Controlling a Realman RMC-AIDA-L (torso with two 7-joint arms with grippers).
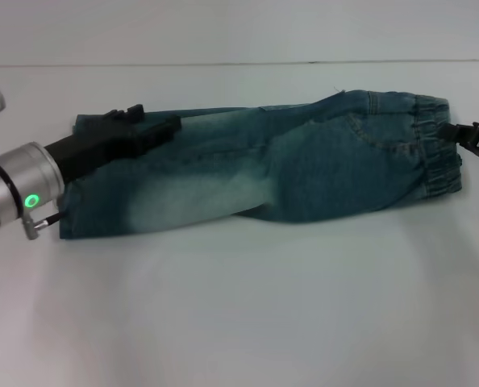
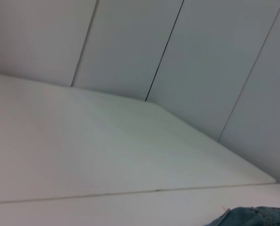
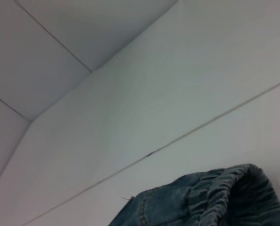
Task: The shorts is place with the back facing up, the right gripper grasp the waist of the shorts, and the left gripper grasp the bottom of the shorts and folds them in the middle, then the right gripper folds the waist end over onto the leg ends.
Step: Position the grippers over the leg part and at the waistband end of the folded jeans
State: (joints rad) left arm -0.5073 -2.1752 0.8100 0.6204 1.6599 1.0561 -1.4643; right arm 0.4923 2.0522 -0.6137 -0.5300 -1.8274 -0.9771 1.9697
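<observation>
Lying lengthwise-folded on the white table (image 1: 223, 322), the faded blue-green denim shorts (image 1: 264, 169) have the silver-wristed left gripper (image 1: 135, 129) open above them near the left hems, while the black right gripper (image 1: 473, 139) sits at the ruffled right waistband (image 1: 433, 145), claw nearly closed, apparently keeping the fold aligned.

White tabletop (image 1: 239, 306): a plain, matte work surface filling most of the head view. A thin seam (image 2: 130, 193) crosses it in both wrist views. Behind it stands a pale wall (image 2: 201, 56) of flat panels divided by narrow dark joints (image 2: 163, 52); the wall meets the tabletop along a straight rear edge (image 1: 223, 64).
</observation>
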